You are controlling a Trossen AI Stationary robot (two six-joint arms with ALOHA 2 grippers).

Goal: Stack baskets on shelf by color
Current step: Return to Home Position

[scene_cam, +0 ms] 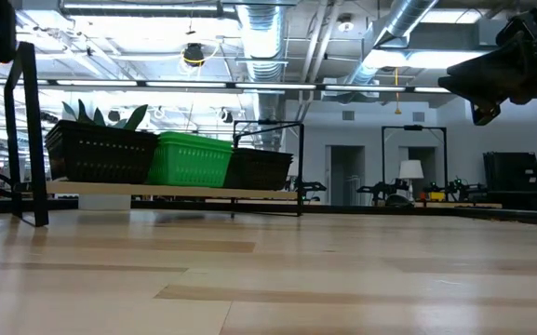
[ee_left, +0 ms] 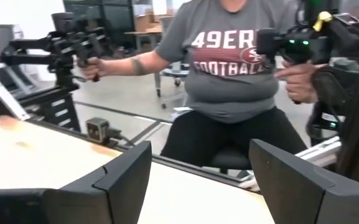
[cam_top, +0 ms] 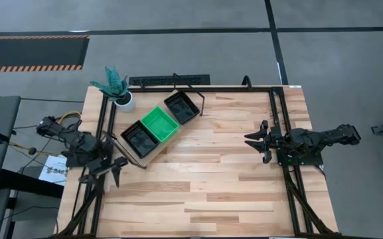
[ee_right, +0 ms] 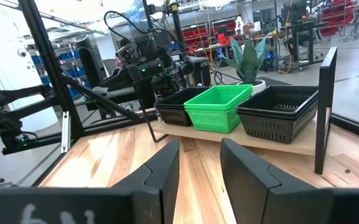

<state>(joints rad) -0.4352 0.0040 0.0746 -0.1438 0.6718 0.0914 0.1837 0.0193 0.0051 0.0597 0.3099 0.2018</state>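
Left jaws apart, person's shirt reading "49ER", "FOOTBALL"

You'll find a potted plant, spiky green leaves in a white pot, at the table's top-left corner in the high view. On the grey floor beyond lies a black mat with orange-and-black striped edges. In the left wrist view, a person in a grey shirt sits past the table's edge. In the low view, a white-shaded lamp stands in the room behind.
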